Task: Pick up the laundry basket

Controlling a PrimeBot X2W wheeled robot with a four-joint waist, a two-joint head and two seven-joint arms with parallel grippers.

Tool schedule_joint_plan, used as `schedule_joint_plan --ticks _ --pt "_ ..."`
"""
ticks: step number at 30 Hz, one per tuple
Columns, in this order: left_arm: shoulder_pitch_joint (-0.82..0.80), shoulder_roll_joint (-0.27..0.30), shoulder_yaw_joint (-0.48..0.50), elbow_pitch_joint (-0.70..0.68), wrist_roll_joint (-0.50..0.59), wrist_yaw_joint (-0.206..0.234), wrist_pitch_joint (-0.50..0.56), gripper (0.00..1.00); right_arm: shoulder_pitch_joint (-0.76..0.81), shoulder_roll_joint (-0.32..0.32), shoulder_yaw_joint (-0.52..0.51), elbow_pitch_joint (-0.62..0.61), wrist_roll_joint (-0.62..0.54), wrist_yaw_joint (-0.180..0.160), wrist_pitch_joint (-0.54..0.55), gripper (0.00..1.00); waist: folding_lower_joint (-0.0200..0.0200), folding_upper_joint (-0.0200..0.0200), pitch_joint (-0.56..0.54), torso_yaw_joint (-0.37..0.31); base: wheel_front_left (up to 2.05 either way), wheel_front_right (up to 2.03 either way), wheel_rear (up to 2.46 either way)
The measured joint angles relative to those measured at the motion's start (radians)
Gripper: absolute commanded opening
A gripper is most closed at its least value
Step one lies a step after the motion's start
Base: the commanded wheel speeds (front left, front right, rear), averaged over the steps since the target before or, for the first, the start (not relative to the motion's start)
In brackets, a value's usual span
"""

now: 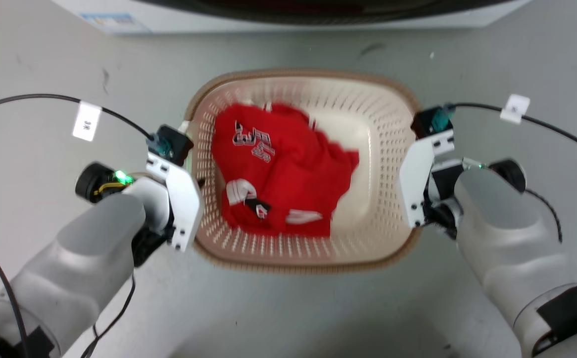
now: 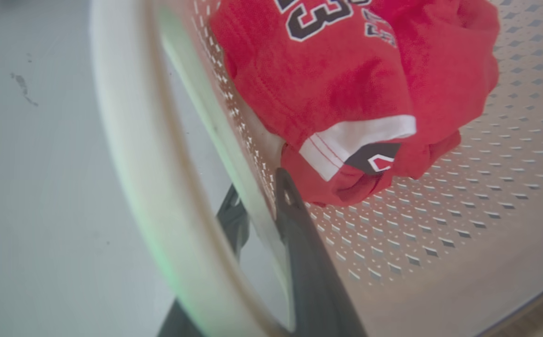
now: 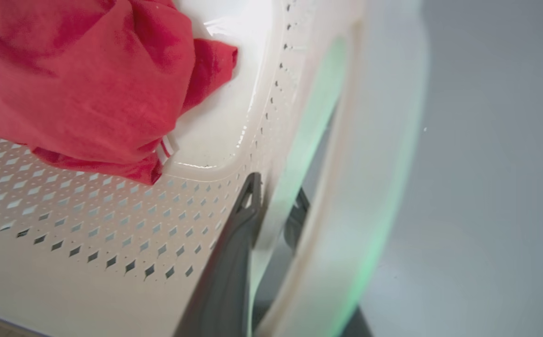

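Note:
The laundry basket, cream with perforated walls and a brown rim, sits on the grey floor between my arms. A red jersey with white and dark lettering lies crumpled inside. My left gripper is at the basket's left side. In the left wrist view its fingers straddle the wall, one inside and one in the gap behind the white handle. My right gripper holds the right side the same way, fingers pinching the wall beside the handle.
The white front of a washer with a dark door runs along the top edge, just beyond the basket. Black cables with white tags arc from both wrists. Bare grey floor surrounds the basket.

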Motion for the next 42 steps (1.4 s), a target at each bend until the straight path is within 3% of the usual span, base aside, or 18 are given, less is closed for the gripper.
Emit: schedule_joint_plan --ticks 5,16,21,31,42 --pt "0.06 0.043 -0.003 -0.098 -0.032 0.002 0.148 0.0 0.026 0.002 0.078 -0.011 0.01 0.001 0.12 0.0 0.0 0.0 -0.114 -0.008 0.0 0.0 0.0" --pt "0.131 0.105 -0.002 -0.219 -0.144 0.004 0.406 0.0 0.086 0.001 0.144 -0.053 0.136 0.001 0.336 0.0 -0.0001 0.0 -0.365 -0.013 0.0 0.0 0.0" --pt "0.152 0.115 -0.002 -0.234 -0.198 0.004 0.459 0.0 0.1 0.001 0.174 -0.058 0.169 0.001 0.39 0.0 -0.0002 0.0 -0.468 -0.012 0.0 0.0 0.0" --pt "0.222 0.121 -0.001 -0.263 -0.187 0.004 0.559 0.0 0.163 0.001 0.228 -0.071 0.23 0.0 0.464 0.0 -0.0003 0.0 -0.651 -0.003 0.0 0.0 0.0" --pt "0.242 0.121 -0.004 -0.257 -0.302 0.004 0.636 0.0 0.196 -0.004 0.272 -0.097 0.292 -0.001 0.521 0.0 -0.0003 0.0 -0.719 0.011 0.0 0.0 0.0"
